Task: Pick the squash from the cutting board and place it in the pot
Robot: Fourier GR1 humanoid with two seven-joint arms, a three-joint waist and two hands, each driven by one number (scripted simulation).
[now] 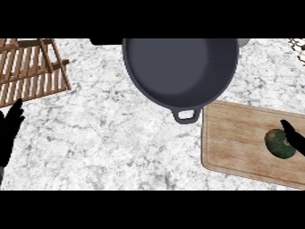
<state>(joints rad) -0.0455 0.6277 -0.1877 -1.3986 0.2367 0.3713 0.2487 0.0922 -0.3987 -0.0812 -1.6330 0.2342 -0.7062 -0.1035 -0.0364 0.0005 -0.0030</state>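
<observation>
The dark green, rounded squash (279, 143) is lying on the pale wooden cutting board (240, 143), toward the board's right side, at the right of the grey-white marble counter (115, 134). The right hand (300, 143) is showing only as a dark finger reaching in from the right edge, lying across the squash's right flank and seemingly touching it — whether the rest of the hand is spread or closing, I cannot tell. The squash is not lifted yet.

The large dark grey pot (180, 71) with a loop handle is sitting far and left of the board, its handle nearly meeting the board's far-left corner. The left hand (2, 134) is resting at the left edge, fingers straight and relaxed. A slatted wooden rack (23, 71) is occupying the far left corner.

Risk judgement: the squash is round, so a contact on one flank only may be rolling it left across the board rather than securing it. On the carry, the pot's near rim is standing in the path — a low transfer could be clipping it.
</observation>
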